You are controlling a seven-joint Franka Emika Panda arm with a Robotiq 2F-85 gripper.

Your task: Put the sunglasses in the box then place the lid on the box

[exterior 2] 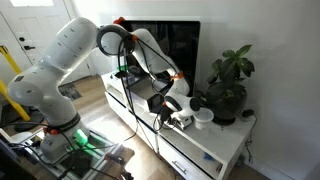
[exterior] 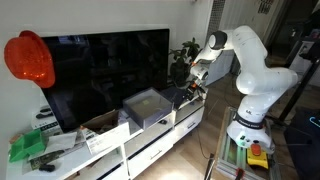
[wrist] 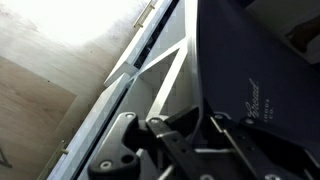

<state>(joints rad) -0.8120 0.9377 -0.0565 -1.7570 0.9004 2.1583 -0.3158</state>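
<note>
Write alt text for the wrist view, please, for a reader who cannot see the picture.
A dark, tilted lid with small pale lettering fills the right side, its lower edge apparently clamped in the robot's hand at the bottom. To the left run the white edge of a cabinet and a wooden floor.

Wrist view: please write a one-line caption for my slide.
The gripper holds the dark lid; white cabinet and wooden floor behind.
</note>
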